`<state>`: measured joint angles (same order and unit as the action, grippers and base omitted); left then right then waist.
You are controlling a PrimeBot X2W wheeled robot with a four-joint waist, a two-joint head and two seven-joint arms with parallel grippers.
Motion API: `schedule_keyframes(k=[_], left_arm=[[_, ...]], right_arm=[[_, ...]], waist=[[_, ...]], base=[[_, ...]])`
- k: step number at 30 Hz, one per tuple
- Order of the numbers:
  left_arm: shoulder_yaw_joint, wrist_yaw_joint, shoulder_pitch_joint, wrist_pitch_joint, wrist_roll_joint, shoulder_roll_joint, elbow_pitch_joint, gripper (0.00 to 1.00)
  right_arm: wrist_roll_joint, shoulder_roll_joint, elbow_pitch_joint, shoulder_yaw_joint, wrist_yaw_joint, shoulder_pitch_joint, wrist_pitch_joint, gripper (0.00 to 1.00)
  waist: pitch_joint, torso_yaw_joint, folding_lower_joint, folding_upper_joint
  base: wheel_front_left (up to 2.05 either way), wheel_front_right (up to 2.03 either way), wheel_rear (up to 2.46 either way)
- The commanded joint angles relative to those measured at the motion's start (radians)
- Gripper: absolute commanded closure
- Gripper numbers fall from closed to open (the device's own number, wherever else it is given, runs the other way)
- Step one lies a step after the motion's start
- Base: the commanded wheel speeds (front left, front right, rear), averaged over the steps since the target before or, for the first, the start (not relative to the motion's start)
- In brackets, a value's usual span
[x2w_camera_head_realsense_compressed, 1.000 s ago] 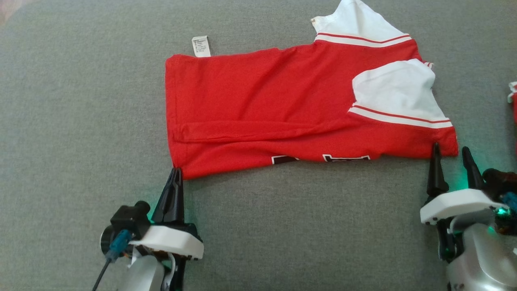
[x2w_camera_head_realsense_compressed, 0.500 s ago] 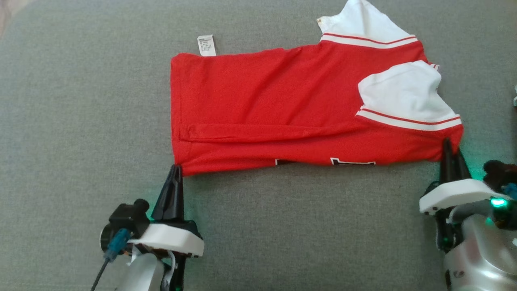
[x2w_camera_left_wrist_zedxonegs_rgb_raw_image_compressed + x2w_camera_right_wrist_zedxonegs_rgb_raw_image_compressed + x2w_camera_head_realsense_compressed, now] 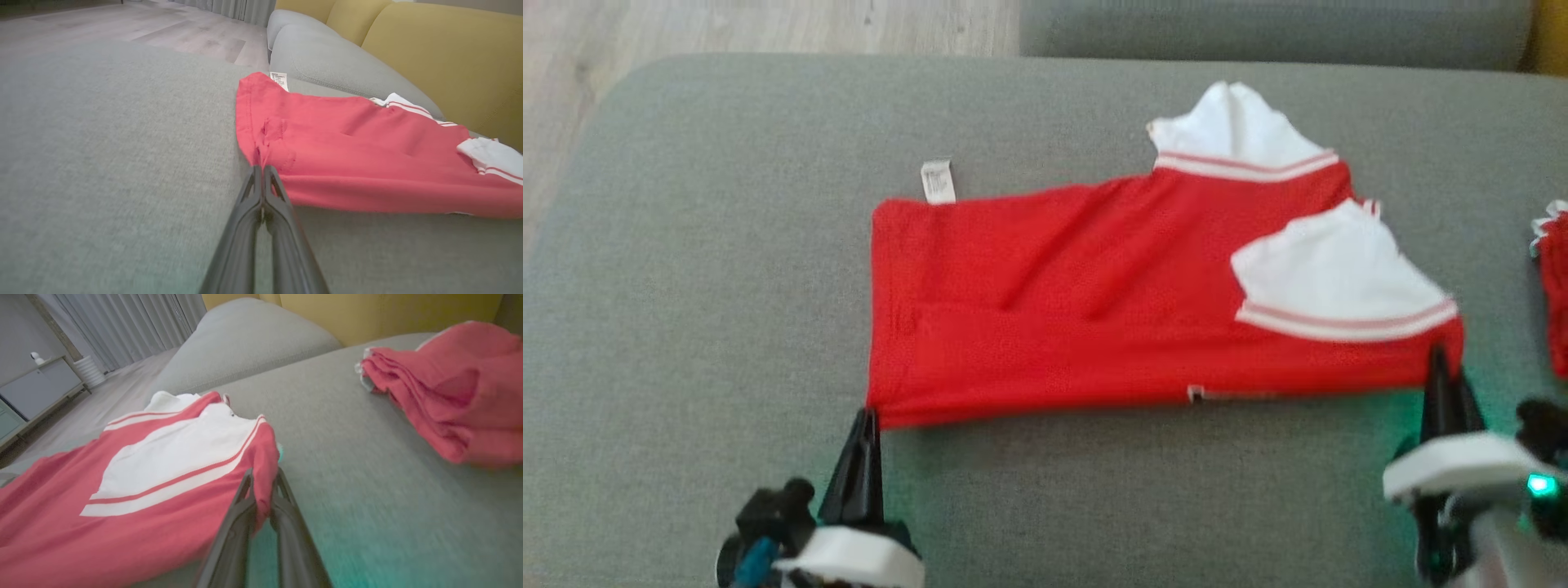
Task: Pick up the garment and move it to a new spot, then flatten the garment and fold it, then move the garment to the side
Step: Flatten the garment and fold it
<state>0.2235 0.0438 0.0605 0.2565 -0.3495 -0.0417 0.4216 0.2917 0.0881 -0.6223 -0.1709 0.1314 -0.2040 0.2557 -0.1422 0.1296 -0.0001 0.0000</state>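
Fold step, grasp made. We see the left gripper (image 3: 869,418) pinched fully closed on the hem corner of the red garment (image 3: 1078,310). The right gripper (image 3: 1442,363) is nipped almost closed, with the sleeve-side corner clamped in it. The garment lies on the grey cushion (image 3: 686,327), stretching ahead of both grippers and spanning the gap between them; a second red garment (image 3: 1553,286) sits just outside the right gripper. We judge that the next move calls for setting the near edge down and letting go with the left gripper, with the cloth still spread
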Motion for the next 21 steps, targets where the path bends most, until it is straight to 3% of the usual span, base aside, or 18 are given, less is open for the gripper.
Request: schedule_keyframes(k=[1,2,3,4,5,6,14,18,21], left_arm=[[-0.039,-0.007,-0.004,0.005,0.004,-0.009,-0.015,1.00],[-0.036,-0.007,-0.012,0.005,0.000,-0.009,-0.007,1.00],[-0.031,-0.007,-0.017,0.005,-0.004,-0.009,0.001,1.00],[-0.026,-0.008,-0.020,0.005,-0.006,-0.009,0.006,0.75],[-0.023,-0.010,-0.020,0.005,-0.007,-0.009,0.009,0.40],[-0.021,-0.012,-0.017,0.005,-0.010,-0.009,0.010,0.00],[-0.030,0.011,0.142,0.005,0.065,-0.015,0.034,0.00],[-0.019,0.053,0.346,-0.023,0.093,-0.076,0.144,0.00],[0.025,0.082,0.544,-0.161,0.067,-0.151,0.257,0.00]], right_arm=[[0.013,0.019,0.031,0.031,-0.001,0.016,0.006,1.00],[0.021,0.018,0.028,0.037,-0.001,0.033,0.006,1.00],[0.029,0.018,0.023,0.043,-0.001,0.045,0.006,0.82],[0.037,0.018,0.020,0.049,-0.001,0.052,0.006,0.16],[0.043,0.019,0.020,0.054,-0.001,0.054,0.006,0.00],[0.042,0.022,0.027,0.061,-0.001,0.052,0.006,0.00],[0.016,0.044,0.095,0.104,-0.001,-0.029,0.006,0.00],[0.007,0.065,0.106,0.152,-0.001,-0.114,-0.003,0.00],[0.008,0.079,0.113,0.210,-0.001,-0.207,-0.021,0.00]], waist=[[0.014,0.001,0.0001,0.0000],[0.017,0.001,0.0001,0.0000],[0.018,0.000,0.0001,0.0000],[0.019,-0.001,0.0001,0.0000],[0.017,-0.003,0.0001,0.0000],[0.013,-0.004,0.0001,0.0000],[-0.049,-0.001,0.0001,0.0000],[-0.098,-0.001,0.0001,0.0000],[-0.146,-0.015,0.0001,0.0000]], base=[[0.00,0.00,0.00],[0.00,0.00,0.00],[0.00,0.00,0.00],[0.00,0.00,0.00],[0.00,0.00,0.00],[0.00,0.00,0.00],[0.00,0.00,0.00],[0.00,0.00,0.00],[0.00,0.00,0.00]])
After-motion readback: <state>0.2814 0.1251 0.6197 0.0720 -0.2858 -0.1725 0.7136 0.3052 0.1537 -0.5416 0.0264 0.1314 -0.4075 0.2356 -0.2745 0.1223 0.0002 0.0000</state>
